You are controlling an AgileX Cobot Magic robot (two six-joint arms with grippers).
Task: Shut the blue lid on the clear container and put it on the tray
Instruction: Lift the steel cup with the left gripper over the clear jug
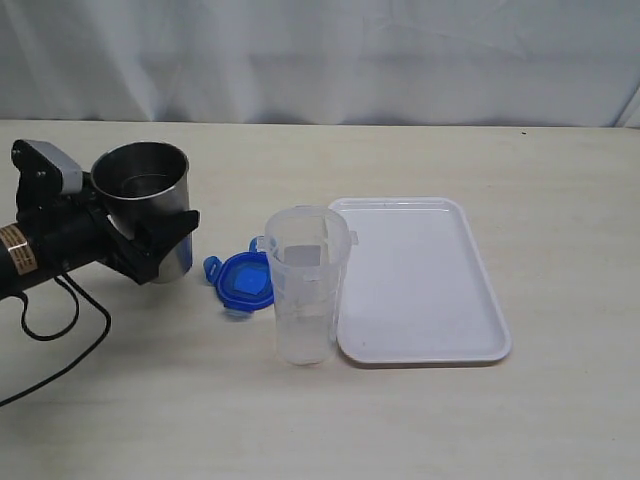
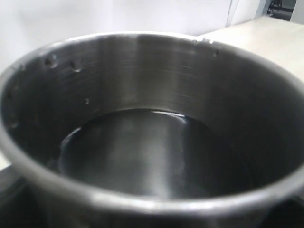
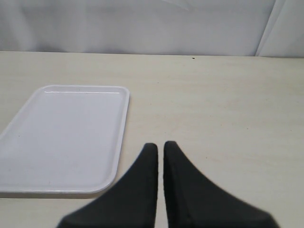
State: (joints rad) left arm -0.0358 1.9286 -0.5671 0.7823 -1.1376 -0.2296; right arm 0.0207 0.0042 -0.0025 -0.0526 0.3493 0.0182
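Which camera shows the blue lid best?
The exterior view: the blue lid lies on the table, partly behind the clear container. Neither wrist view shows it: left sees the steel cup, right the tray.

**Tally by Kind**

Of lids, one: the blue lid [image 1: 243,280]. Of plastic canisters, one: the clear container [image 1: 303,300]. Of trays, one: the tray [image 1: 420,285], white. Of metal vessels, one: the steel cup [image 1: 145,190]. Of grippers, two: the left gripper [image 1: 165,228] and the right gripper [image 3: 160,152]. Of black fingers [image 3: 142,190] on the right gripper, two. Of tables, one: the table [image 1: 500,420], pale. Of backdrops, one: the white backdrop [image 1: 320,60].
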